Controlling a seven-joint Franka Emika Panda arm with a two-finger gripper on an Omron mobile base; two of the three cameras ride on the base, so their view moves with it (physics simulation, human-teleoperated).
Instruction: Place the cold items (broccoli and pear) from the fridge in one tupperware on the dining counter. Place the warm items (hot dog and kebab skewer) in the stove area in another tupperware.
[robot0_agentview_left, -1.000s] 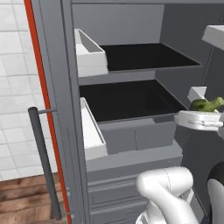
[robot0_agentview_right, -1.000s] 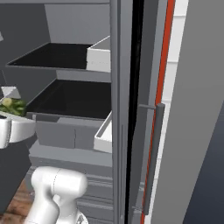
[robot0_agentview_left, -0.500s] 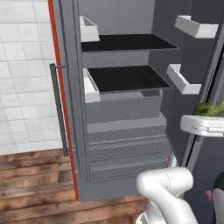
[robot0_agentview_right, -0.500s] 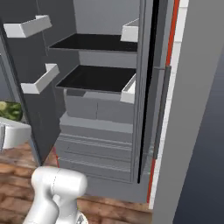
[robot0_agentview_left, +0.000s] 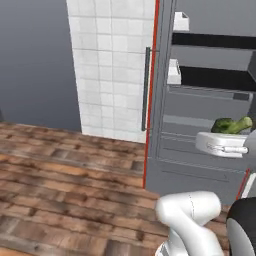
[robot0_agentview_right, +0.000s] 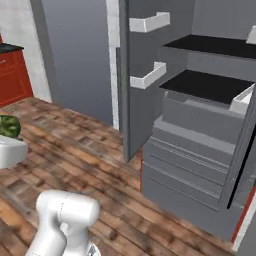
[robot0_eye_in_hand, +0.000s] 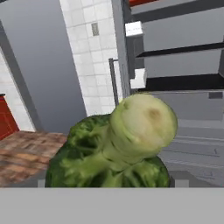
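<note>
Broccoli (robot0_eye_in_hand: 118, 148) sits clamped in the gripper (robot0_agentview_left: 222, 145), whose jaws stand wide around the head, its cut pale stem end pointing back toward the hand camera. From the left base camera the green florets show atop the white hand. Beyond the gripper stands the open fridge (robot0_agentview_left: 210, 100) with dark shelves (robot0_agentview_right: 210, 85), white door bins (robot0_agentview_right: 147, 75) and grey drawers (robot0_agentview_right: 190, 165). Beside the fridge door is a white tiled wall (robot0_agentview_left: 110, 65); below the gripper lies the wooden floor (robot0_agentview_left: 65, 175). A red cabinet (robot0_agentview_right: 12, 75) stands well off to one side.
</note>
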